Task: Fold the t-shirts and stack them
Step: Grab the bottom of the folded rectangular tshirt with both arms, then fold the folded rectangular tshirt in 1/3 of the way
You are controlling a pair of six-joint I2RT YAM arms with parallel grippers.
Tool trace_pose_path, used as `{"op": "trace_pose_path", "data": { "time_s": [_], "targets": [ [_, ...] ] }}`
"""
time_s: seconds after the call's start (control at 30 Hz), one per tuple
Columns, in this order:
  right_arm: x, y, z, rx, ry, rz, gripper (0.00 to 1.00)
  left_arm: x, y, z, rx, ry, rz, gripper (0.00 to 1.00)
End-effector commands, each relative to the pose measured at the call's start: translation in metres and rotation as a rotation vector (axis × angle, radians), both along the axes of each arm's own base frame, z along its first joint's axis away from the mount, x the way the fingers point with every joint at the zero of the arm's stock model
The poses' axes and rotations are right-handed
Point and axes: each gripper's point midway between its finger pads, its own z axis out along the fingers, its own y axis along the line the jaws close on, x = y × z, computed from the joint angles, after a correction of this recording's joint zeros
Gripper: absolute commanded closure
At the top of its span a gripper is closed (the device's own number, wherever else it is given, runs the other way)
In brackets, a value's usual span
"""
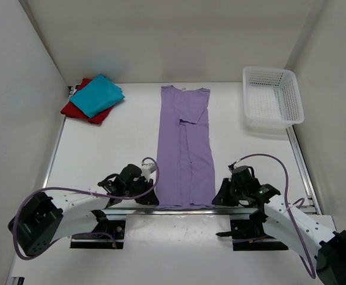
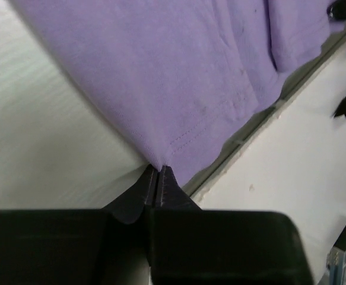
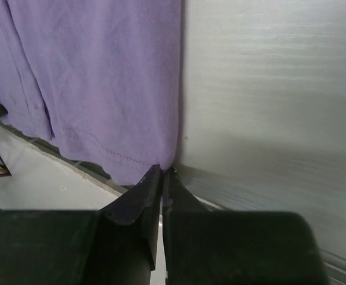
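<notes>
Looking down, you see the lilac shirt [image 1: 184, 148] lying as a long strip mid-table; your left gripper [image 2: 159, 172] and right gripper [image 3: 162, 173] each pinch tight on a near hem corner. The teal shirt [image 1: 98, 95] rests on the red shirt [image 1: 70, 109], far left.

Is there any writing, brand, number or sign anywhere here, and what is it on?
No text can be read in any view.
The lilac t-shirt, teal t-shirt and red t-shirt: plain, no print showing.
The white basket: no label showing.
A bluish patch at the lower right edge of the left wrist view: too blurred to read.
</notes>
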Motion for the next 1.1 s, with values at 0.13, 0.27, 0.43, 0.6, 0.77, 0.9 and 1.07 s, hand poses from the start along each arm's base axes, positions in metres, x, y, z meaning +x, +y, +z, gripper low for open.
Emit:
{"op": "trace_pose_path", "data": {
  "time_s": [0.13,0.27,0.43,0.6,0.77,0.9,1.07],
  "targets": [
    [-0.014,0.019,0.032,0.056,-0.008,0.088,1.00,-0.015,0.004,0.022,-0.036,0.069,-0.024,0.99],
    [0.024,0.014,0.069,0.038,-0.145,0.079,1.00,0.021,0.004,0.056,-0.023,0.007,0.020,0.99],
    [0.098,-0.001,0.092,0.109,-0.279,0.007,1.00,0.096,0.001,0.076,-0.043,-0.099,0.178,1.00],
    [0.176,-0.017,0.105,0.015,-0.373,-0.028,1.00,0.165,-0.010,0.086,-0.057,-0.147,0.322,1.00],
    [0.240,-0.015,0.108,0.027,-0.396,-0.050,1.00,0.230,-0.006,0.105,-0.080,-0.207,0.473,1.00],
    [0.288,-0.012,0.106,0.025,-0.407,-0.051,0.99,0.272,-0.002,0.111,-0.041,-0.250,0.521,1.00],
    [0.330,-0.013,0.081,0.047,-0.358,-0.081,1.00,0.313,-0.001,0.085,-0.002,-0.197,0.555,0.99]
  ]
}}
